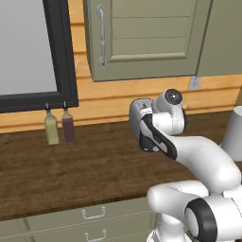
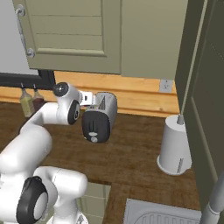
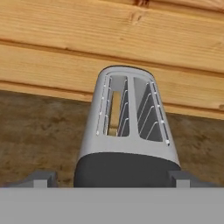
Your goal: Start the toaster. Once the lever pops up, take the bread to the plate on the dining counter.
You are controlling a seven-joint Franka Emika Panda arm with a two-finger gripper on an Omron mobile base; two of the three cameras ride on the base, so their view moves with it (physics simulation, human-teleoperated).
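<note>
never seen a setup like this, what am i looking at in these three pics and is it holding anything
It is a simulated kitchen with a white robot arm. Two pictures come from cameras behind the arm, one on its left and one on its right. The third comes from a camera on its hand. On the wooden worktop stand a toaster, two bottles and a white cylinder. The hand camera looks over the toaster's slots, with bread in one. The gripper is open astride the toaster's black end, holding nothing.

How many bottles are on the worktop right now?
2. An olive-yellow bottle and a dark red bottle stand side by side against the wall below the black window frame, left of the toaster. The arm may hide others.
</note>
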